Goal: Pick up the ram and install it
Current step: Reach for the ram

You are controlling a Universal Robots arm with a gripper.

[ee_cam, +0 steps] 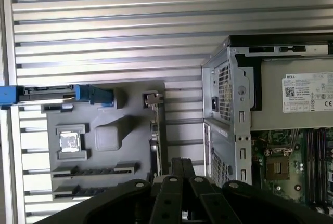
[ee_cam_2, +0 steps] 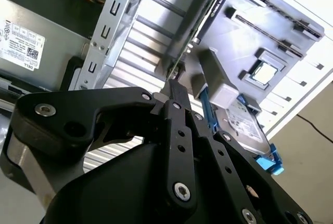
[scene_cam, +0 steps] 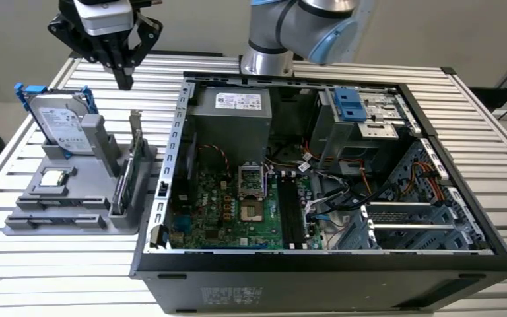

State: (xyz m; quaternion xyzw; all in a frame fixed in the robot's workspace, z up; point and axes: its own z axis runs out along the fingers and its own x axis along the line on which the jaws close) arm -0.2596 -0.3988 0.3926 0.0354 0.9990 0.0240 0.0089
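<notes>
My gripper (scene_cam: 124, 80) hangs high over the far end of a grey fixture (scene_cam: 24, 228), with its fingers pressed together and nothing between them. In both wrist views its tip (ee_cam_2: 174, 86) (ee_cam: 182, 162) points down beside an upright card with a metal bracket (ee_cam: 155, 130). The ram seems to be the thin dark strip (ee_cam: 96, 170) standing on edge in the fixture's long holder (scene_cam: 51, 203), well below the gripper. The motherboard's black slots (scene_cam: 289, 214) lie inside the open computer case (scene_cam: 183, 132).
On the fixture stand a hard drive with blue handles (scene_cam: 60, 122), a small square silver chip (scene_cam: 53, 177) and the upright card (scene_cam: 133, 165). The case wall rises just to the exterior view's right of the fixture. The arm's base (scene_cam: 267, 63) stands behind the case.
</notes>
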